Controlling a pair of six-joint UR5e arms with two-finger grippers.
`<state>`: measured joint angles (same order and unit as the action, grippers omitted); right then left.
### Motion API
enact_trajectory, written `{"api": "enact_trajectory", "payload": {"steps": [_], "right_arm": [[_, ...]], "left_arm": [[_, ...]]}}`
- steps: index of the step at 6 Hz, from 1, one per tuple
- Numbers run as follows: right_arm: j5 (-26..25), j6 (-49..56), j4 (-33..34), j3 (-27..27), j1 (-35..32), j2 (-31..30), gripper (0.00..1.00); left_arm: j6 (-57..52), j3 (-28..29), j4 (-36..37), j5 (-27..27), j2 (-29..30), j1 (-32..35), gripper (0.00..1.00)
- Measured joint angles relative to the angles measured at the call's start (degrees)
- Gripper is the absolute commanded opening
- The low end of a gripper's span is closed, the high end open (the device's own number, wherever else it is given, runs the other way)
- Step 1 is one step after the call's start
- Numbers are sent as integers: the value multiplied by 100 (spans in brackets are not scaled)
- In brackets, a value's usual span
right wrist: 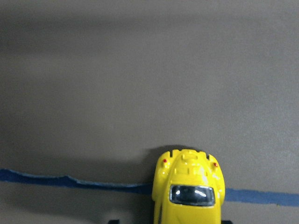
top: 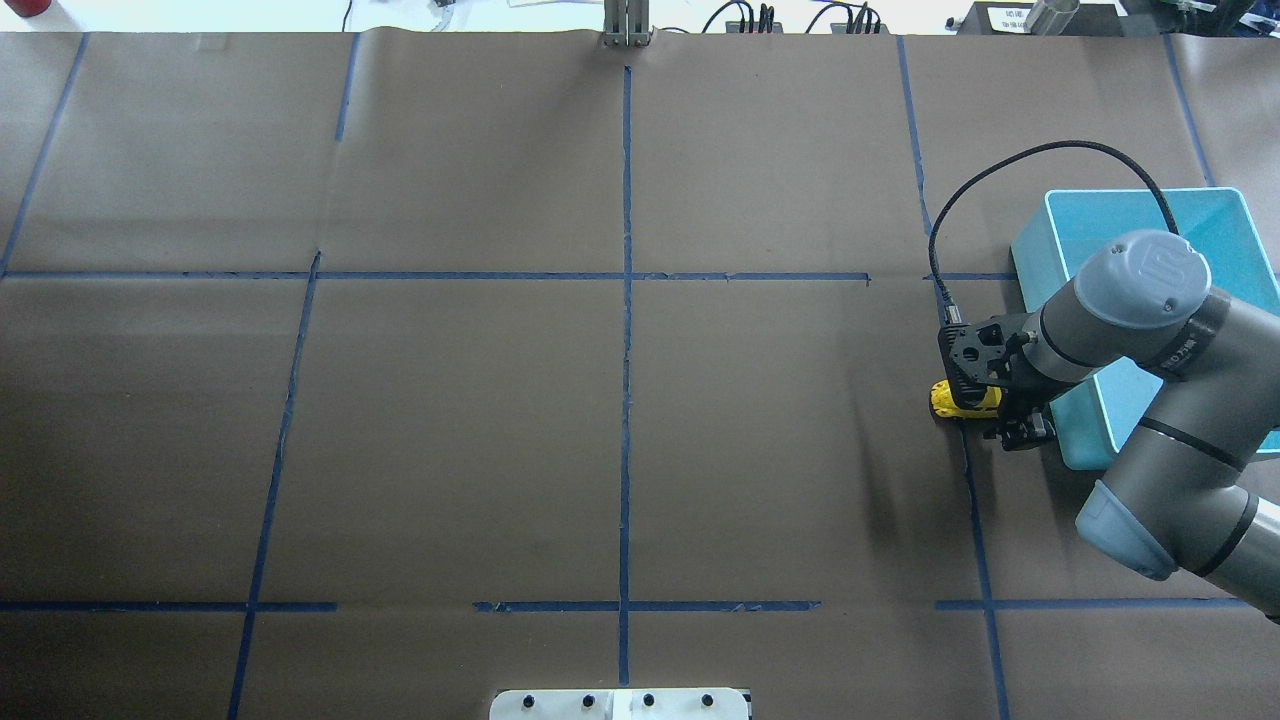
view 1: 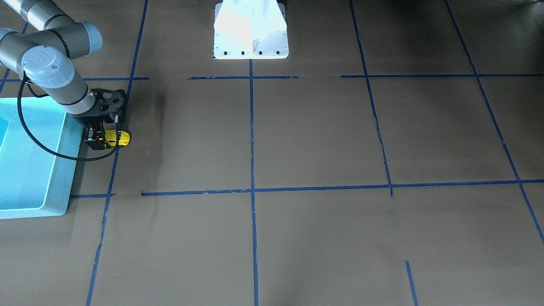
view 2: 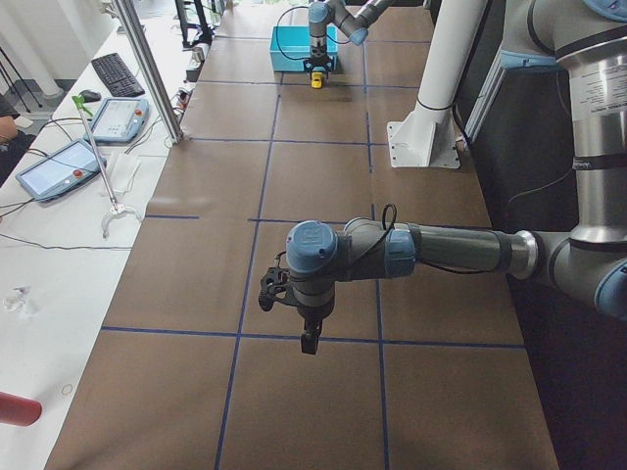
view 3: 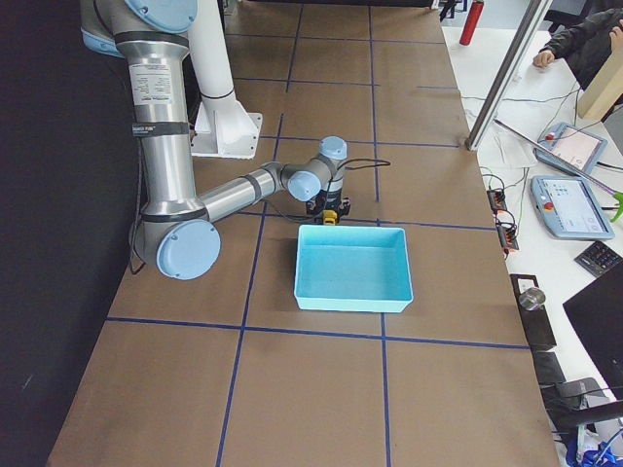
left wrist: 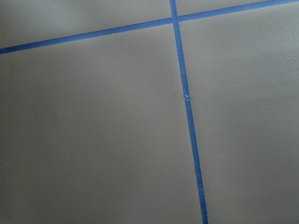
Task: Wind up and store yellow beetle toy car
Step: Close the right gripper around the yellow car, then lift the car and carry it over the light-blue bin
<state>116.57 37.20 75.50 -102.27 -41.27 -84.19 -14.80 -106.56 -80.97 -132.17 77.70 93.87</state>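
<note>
Yellow beetle toy car (right wrist: 189, 191) on the tape line (right wrist: 70, 182), at the bin's (view 3: 350, 299) nine o'clock seen overhead.
Likely light, hard, slick: pinch its flanks. Right gripper (view 1: 100, 140) sits over its rear, left gripper (view 2: 308, 341) hangs well apart; the right is wide open, I cannot tell the left's opening.

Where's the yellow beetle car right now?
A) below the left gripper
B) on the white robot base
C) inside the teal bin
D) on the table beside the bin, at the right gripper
D. The yellow beetle toy car sits on the table across a blue tape line, at the right gripper and just outside the teal bin.
</note>
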Motion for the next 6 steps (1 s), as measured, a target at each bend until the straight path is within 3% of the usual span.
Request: {"api": "enact_trajectory", "payload": {"steps": [4, 6], "right_arm": [[53, -14, 121, -455, -45, -12, 0], [78, -39, 1257, -1403, -195, 118, 0]], "left_arm": [[11, 179, -6, 8, 13, 0, 100], [26, 258, -7, 7, 42, 0, 100]]}}
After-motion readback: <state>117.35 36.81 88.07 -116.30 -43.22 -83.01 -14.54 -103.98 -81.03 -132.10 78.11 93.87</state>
